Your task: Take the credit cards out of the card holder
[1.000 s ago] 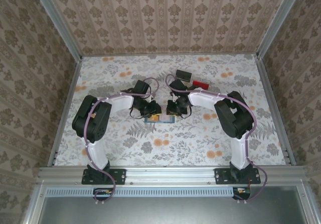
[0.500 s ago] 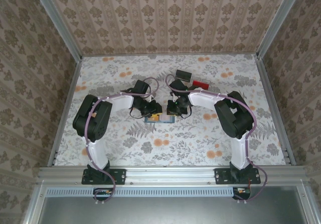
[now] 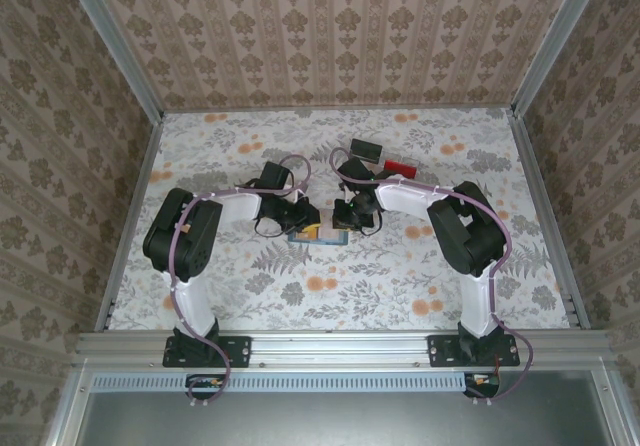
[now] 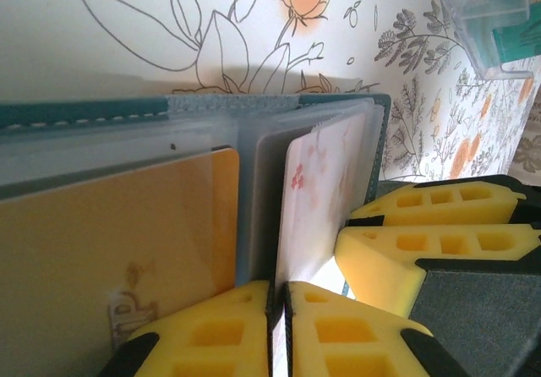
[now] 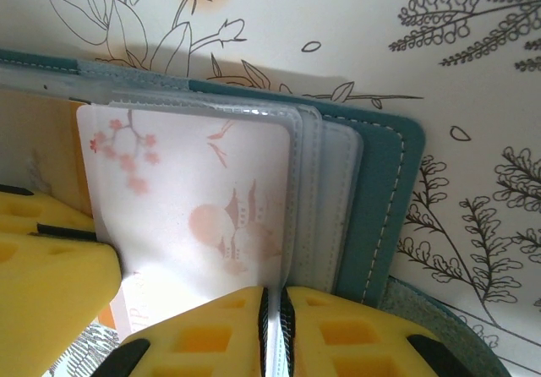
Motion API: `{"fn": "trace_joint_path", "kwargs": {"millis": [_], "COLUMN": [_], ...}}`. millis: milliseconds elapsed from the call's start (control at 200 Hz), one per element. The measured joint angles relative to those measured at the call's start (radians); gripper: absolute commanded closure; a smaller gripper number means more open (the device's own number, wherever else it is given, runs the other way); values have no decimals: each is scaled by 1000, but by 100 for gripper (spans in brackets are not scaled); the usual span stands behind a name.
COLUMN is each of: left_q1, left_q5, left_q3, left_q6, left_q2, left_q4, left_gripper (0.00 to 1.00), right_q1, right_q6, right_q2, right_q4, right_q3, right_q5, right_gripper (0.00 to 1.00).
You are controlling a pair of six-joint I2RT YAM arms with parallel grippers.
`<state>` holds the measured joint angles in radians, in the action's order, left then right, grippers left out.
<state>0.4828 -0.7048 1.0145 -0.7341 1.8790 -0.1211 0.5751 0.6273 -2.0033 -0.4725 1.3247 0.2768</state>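
Left end effector (image 4: pixel 278 308) closed tighter on pale card (image 4: pixel 325 191), forearm (image 3: pixel 236 200) reaching inward

Robot test cell dressed to look like a domestic room, as I view it from my remote station: a laboratory booth rather than a home. The walls (image 3: pixel 330 36) carry striped damask wallpaper, but they are flat panels held in bare aluminium posts (image 3: pixel 112 46). The table (image 3: pixel 400 286) is covered with a floral print. The left arm (image 3: pixel 185 241) and the right arm (image 3: pixel 465 231) are bolted to a metal rail (image 3: pixel 340 347) along the near edge, and purple cables (image 3: pixel 509 238) run along both.
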Motion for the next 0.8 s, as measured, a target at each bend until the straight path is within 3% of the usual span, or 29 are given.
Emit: {"fn": "trace_joint_path", "kwargs": {"millis": [140,595,795], "left_q1": [0,-13,-66], "left_q5": [4,-1,-3], "left_q3": [0,0,-14], "left_q6": [2,81,110], "left_q2": [0,-23,-64], "left_q4": [-5,-44,-76], "left_gripper": [100,100,100], "right_q1": [0,2,4], "right_q6": [0,0,0], "right_q2": [0,0,-1], "right_q4": [0,2,2], "right_q3": [0,0,0], "right_q5": [-2,-3,-11], "right_gripper": [82,82,82]}}
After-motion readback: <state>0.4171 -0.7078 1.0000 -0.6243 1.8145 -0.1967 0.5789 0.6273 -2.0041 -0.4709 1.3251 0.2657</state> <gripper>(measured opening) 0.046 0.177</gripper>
